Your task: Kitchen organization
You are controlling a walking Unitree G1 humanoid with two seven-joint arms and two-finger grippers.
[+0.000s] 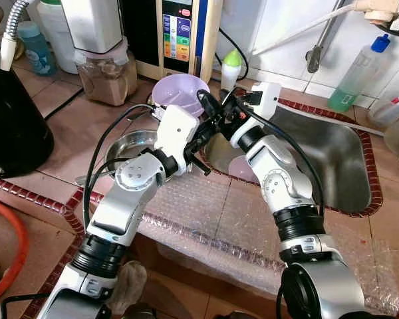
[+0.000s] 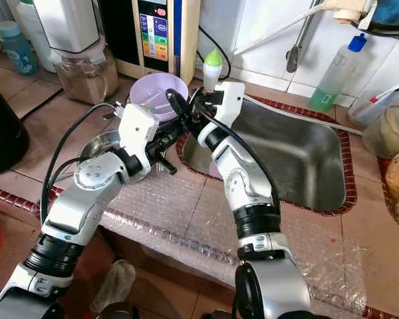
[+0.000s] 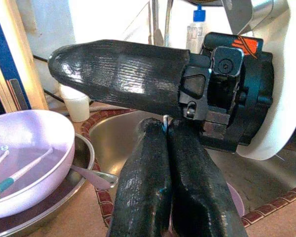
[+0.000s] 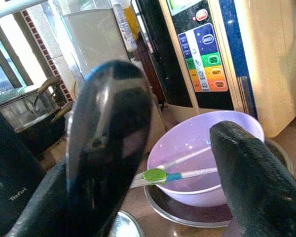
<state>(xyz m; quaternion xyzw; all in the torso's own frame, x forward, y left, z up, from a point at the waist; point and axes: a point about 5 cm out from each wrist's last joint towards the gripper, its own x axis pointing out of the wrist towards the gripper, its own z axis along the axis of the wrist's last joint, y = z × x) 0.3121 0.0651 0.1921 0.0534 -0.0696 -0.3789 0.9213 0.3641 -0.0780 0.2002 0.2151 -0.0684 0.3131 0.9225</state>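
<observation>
A: Where's the purple bowl (image 1: 178, 93)?

B: On a steel pan (image 4: 197, 210) at the sink's (image 1: 332, 166) back-left corner, toothbrushes (image 4: 180, 174) inside. The right gripper (image 4: 182, 148) gapes before it; the left gripper (image 3: 160, 177) is pressed closed on a thin metal utensil.

A: Best approach?

B: Probably straddle the rim squarely, tips clear of the brushes. Grippers nearly touch; the dispenser (image 1: 179, 33) and small bottle (image 1: 231, 68) crowd behind

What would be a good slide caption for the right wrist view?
Open right end effector facing a lilac bowl that holds a green-and-blue toothbrush, nested in a steel pan.
</observation>
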